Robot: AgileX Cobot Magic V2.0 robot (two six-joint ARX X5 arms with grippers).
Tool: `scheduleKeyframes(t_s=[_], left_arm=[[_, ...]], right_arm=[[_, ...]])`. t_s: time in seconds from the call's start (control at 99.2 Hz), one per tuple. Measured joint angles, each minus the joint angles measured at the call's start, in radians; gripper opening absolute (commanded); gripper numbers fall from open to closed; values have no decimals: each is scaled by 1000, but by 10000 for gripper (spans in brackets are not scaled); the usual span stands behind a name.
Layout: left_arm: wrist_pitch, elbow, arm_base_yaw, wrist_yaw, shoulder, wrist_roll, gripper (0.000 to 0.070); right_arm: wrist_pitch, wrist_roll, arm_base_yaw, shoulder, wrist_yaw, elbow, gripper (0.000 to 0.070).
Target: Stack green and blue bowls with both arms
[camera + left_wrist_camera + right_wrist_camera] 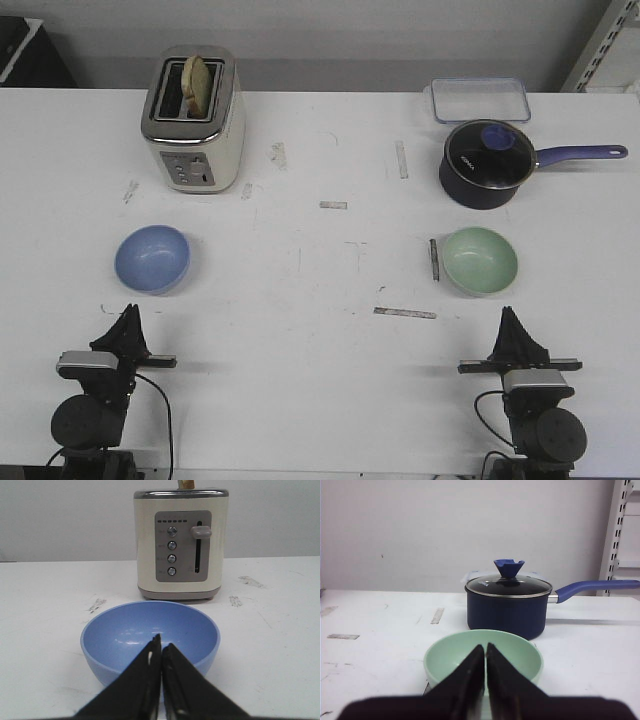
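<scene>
The white worktop (320, 400) carries both bowls, well apart from each other. The blue bowl (152, 259) sits upright at the left, near the front edge region; the green bowl (480, 261) sits upright at the right, at about the same depth. Both appear empty.

The left pincer (128, 318) is positioned just near-side of the blue bowl, not touching it. In the left wrist view its fingers (145, 680) are pressed together, tips meeting, with nothing between them. The right pincer (510, 318) is positioned just near-side of the green bowl, likewise apart from it. In the right wrist view its fingers (470, 677) are also pressed together and hold nothing.

A cream toaster (193, 120) stands on the far left of the worktop, behind the blue bowl, with what looks like a slice of bread (197, 85) in one slot. A dark navy saucepan (487, 164) with a glass lid stands on the far right, behind the green bowl, its handle pointing right. A clear rectangular container (480, 99) lies just beyond the saucepan.
</scene>
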Motion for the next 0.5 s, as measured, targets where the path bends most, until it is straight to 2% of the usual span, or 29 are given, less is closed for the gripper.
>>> scheduleKeyframes(t_s=[0.333,0.504], left_arm=[[0,0,0,0,0,0,1],[0,0,0,0,0,0,1]], right_arm=[[-96,0,0,166,0,135,1],[-193,0,0,319,1,249,1]])
